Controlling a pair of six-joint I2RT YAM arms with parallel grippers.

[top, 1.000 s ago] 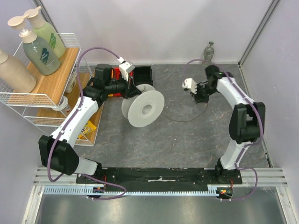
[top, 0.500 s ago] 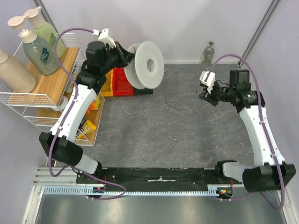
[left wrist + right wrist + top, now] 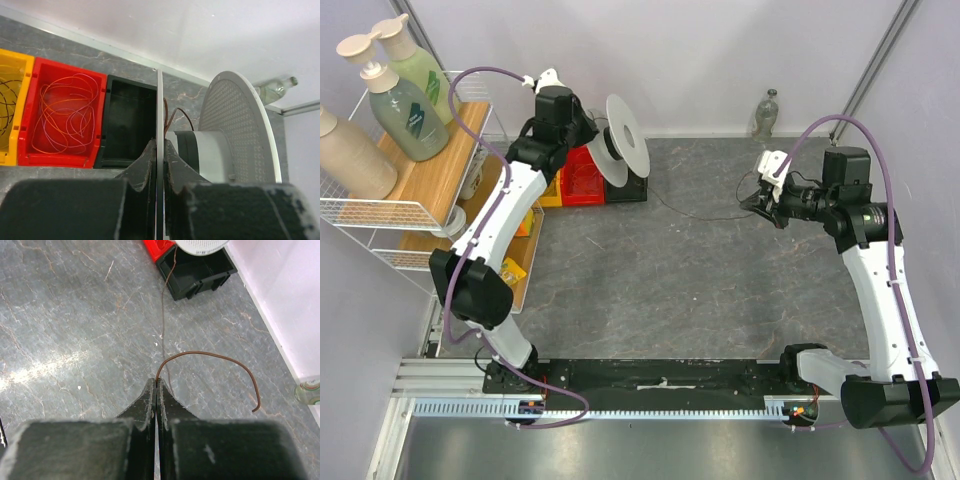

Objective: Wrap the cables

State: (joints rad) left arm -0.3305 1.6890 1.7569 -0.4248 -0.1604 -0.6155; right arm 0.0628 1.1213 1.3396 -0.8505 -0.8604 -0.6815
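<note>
One white spool, one thin cable, three bins before you, your left gripper clamped on the spool flange, your right gripper pinching the cable

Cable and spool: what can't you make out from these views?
Turns of cable on the hub: top view, the spool's flange hides them; left wrist view, left tool and flange cover most.
Cable's end at the spool: right wrist view, cut off by the top edge.
Cable's run to the right tool: top view, too thin to trace fully.
Floor of the black bin: left wrist view, too dark.
</note>
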